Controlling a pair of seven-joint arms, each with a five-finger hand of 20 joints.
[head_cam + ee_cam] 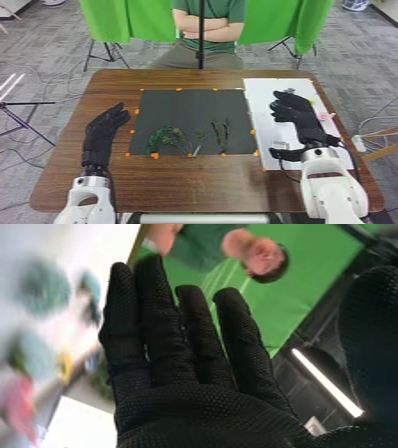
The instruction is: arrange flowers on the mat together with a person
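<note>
Mat and flowers on the worktop (169,187), both hands empty. Right hand (300,112): above the white sheet (266,112), fingers straight and lightly spread, nothing held; in the wrist view the same fingers extend beside blurred pink (18,404) and blue-green (44,289) shapes, probably flowers. Left hand (108,122): left of the dark mat (182,107), fingers together and partly bent, holding nothing.

Task material: leafy stems (162,137) lie on the near part of the mat, with thin dark stems (220,137) to their right. A pink flower (326,116) lies by the outer edge of the sheet, close beside the right forearm; a grey-green tuft (290,91) lies near the fingertips.

Likely faults. (a) The pink flower is at most risk: an outward swing of the forearm could sweep it off the sheet towards the worktop's edge. (b) Closing on the tuft from above, the glove may cover it, so that a thin stem slips between the fingers or a bloom is crushed. (c) The cable (284,169) looping from the right wrist could snag loose pieces as the arm crosses to the mat. (d) A new stem set down too near the leafy ones could tangle with them and drag the arrangement askew.
</note>
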